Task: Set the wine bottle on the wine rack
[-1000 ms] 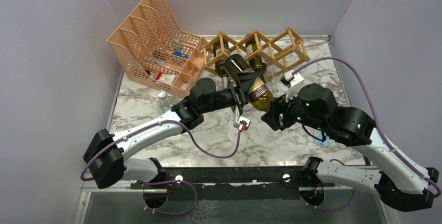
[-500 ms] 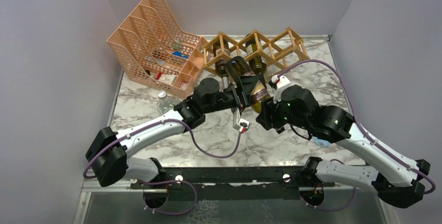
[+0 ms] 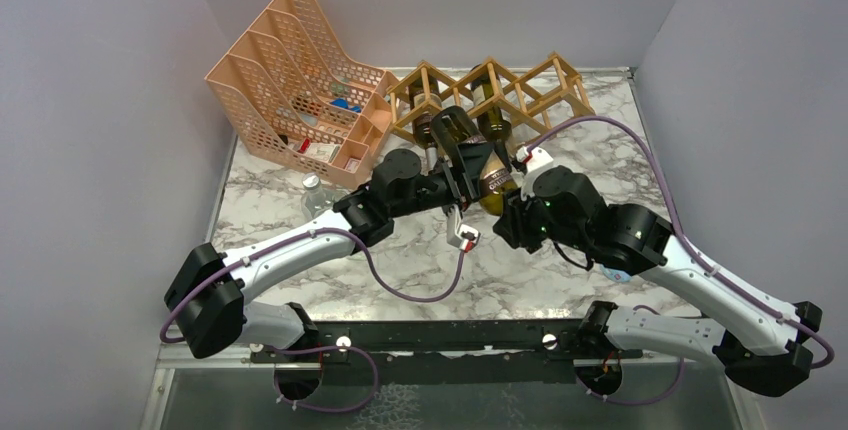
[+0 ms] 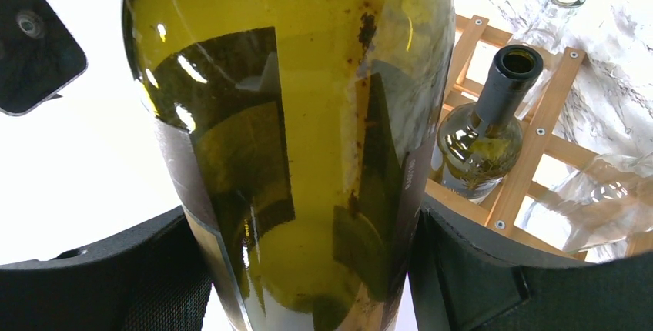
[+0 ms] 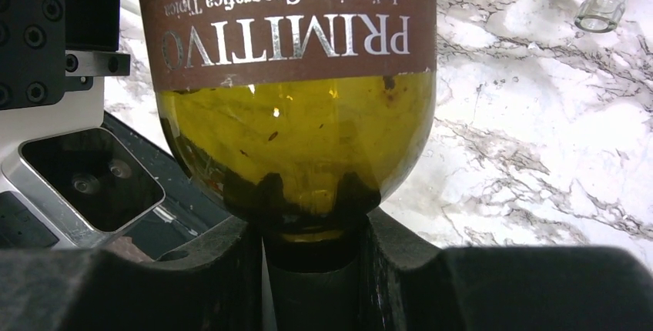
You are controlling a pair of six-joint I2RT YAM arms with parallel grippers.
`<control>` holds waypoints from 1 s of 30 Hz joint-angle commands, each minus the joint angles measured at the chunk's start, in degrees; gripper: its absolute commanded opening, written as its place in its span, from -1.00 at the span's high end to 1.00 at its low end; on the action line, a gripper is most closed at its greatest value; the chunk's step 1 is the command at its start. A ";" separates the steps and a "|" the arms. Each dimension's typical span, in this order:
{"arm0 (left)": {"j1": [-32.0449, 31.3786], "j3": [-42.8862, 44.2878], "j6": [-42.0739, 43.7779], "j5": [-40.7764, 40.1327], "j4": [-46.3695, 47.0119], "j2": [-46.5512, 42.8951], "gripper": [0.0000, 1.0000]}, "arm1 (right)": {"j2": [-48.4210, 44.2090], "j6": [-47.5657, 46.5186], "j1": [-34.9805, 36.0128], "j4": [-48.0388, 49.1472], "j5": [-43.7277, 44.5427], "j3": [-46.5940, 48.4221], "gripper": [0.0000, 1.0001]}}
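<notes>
grips the wine bottle (image 3: 494, 180) across its body with the left end effector (image 3: 467, 163), fingers (image 4: 477, 277) pressed to both sides of the green glass. clamps the same bottle at the neck with the right end effector (image 3: 508, 212), fingers (image 5: 192, 285) drawn in narrow against the dark capsule right at the shoulder. holds it off the marble worktop (image 3: 620, 140), tilted, base toward the wine rack (image 3: 520, 85) and neck toward the arm bases. keeps it just in front of the rack and in none of the diamond cells; cannot tell from above whether the base touches the wood. carries a brown label (image 5: 285, 31) reading "primitivo", upside down in the right wrist view.

looks past the glass, in the left wrist view, to light wooden slats and a dark green bottle (image 4: 493, 123) lying in one cell, black-capped neck pointing out. shows clear glass (image 4: 558, 8) beside that, too washed out to place.

places the rack at the back of the worktop in the top view, with two bottles lying in its left and middle cells. sets a peach perforated file organizer (image 3: 290, 80) just left of the rack, and a small clear bottle (image 3: 313, 190) standing on the marble just in front of the organizer, beside the left arm.
</notes>
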 commanded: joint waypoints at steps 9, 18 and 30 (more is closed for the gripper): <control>-0.62 1.93 -4.12 -0.91 6.21 -1.43 -0.98 | -0.30 -0.13 -0.16 3.31 17.41 6.08 0.98; -0.59 3.98 -19.67 -2.99 8.64 -2.00 -0.98 | 5.48 -3.10 -2.37 3.83 24.33 12.24 0.98; -0.61 11.22 -87.08 -39.54 12.13 0.51 -0.98 | 7.57 -7.71 -32.00 8.38 7.06 8.48 0.98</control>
